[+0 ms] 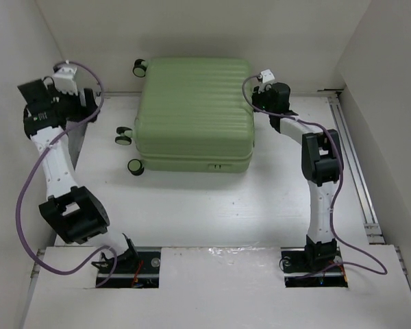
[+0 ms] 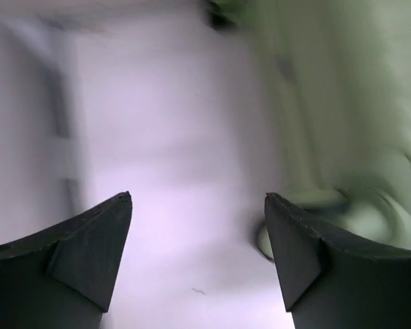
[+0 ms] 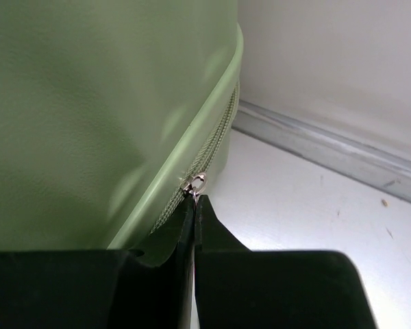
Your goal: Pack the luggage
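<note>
Overhead, the luggage (image 1: 194, 113) lay flat and closed on the white table (image 1: 192, 212), toward the far middle near the back wall, its ribbed pale green shell facing up. Three small black-and-green wheels (image 1: 124, 135) showed along its left side. A small pale rectangular fitting (image 1: 219, 166) sat on its near edge, too small for any lettering on it to be made out. The right gripper (image 3: 195, 200) was at the case's far right corner, its two black fingers pressed together. They were pinching the silver zipper pull (image 3: 198, 183), whose ring stuck out just past the fingertips. The green zipper track (image 3: 218, 140) ran up the seam between the two shell halves, and a grey metal rail (image 3: 315, 147) lay on the table beside the case, at the foot of the wall. The left gripper (image 2: 198, 199) was off the case's left side, near the left wall and apart from the shell. Its fingers were spread wide with only bare table between them. Its wrist view was heavily blurred, with the case only a green smear along its right edge.
</note>
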